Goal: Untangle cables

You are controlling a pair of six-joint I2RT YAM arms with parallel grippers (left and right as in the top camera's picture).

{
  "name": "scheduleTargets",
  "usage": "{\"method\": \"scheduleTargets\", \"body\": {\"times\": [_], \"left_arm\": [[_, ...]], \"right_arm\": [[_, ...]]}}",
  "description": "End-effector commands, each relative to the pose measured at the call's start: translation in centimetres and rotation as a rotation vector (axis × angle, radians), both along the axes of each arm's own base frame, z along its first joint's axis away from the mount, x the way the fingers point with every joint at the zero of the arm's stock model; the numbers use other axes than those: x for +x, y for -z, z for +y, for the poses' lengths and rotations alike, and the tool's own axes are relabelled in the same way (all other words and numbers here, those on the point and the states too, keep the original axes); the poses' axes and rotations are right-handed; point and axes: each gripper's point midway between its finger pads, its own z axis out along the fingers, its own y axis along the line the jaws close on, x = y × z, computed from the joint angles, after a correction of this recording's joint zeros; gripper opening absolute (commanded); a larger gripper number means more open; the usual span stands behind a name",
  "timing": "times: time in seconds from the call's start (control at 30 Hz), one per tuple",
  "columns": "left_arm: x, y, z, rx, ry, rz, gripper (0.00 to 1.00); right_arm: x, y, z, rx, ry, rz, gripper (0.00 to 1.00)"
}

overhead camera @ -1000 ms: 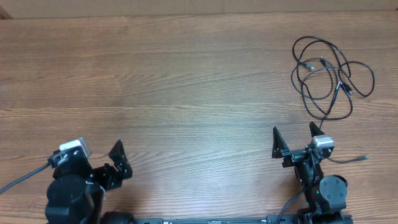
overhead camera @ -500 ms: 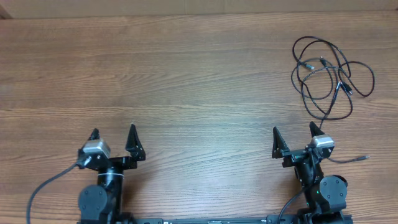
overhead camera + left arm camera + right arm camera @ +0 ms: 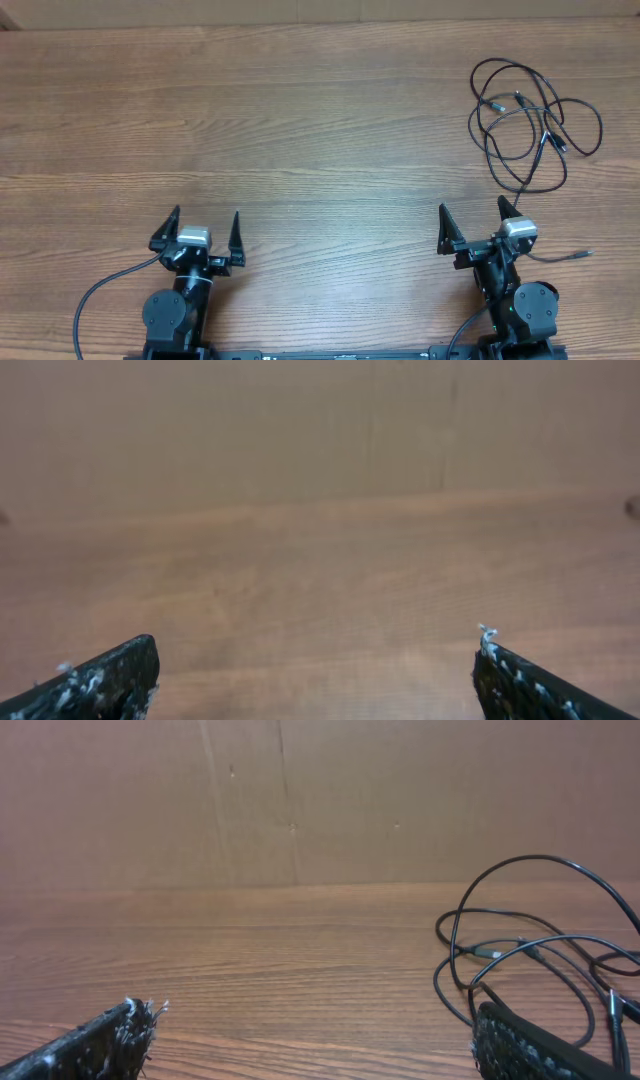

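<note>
Cables: We see the cables [image 3: 530, 125] as one loose tangle of thin black loops, crossing each other, on the bench [image 3: 300, 130] near its far right corner. A few small plug ends show among the loops. Nothing touches them.

Left gripper: Our left gripper [image 3: 204, 214] sits by the near edge, left of the middle and pointing toward the far edge. Its jaws are spread wide with nothing between them.

Right gripper: Our right gripper [image 3: 472, 205] sits by the near edge on the right side. Its jaws are also spread wide and empty. The tangle lies well apart from it, farther toward the far edge and a little to the right.

Left wrist view: Between the two fingertips [image 3: 110, 675] we see only bare wood grain, with a brown cardboard wall [image 3: 300, 430] standing beyond the far edge.

Right wrist view: The loops rise ahead on the right, partly hidden behind the right-hand finger [image 3: 540, 1050].

Thin lead: A thin lead [image 3: 565, 256] with a pale tip lies on the wood just beside the right arm. We cannot tell whether it belongs to the tangle.
</note>
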Motion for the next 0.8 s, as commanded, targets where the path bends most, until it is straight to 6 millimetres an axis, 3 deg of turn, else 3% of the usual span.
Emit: {"method": "scheduleTargets", "body": {"times": [0.0,0.77], "left_arm": [[-0.10,0.18,-0.53,0.039,0.036,-0.002,1.00],[-0.09,0.16,-0.48,0.038,0.033,-0.002,1.00]], "right_arm": [[0.03,0.19,-0.07,0.000,0.002,-0.003,1.00],[0.03,0.19,-0.07,0.000,0.002,-0.003,1.00]]}}
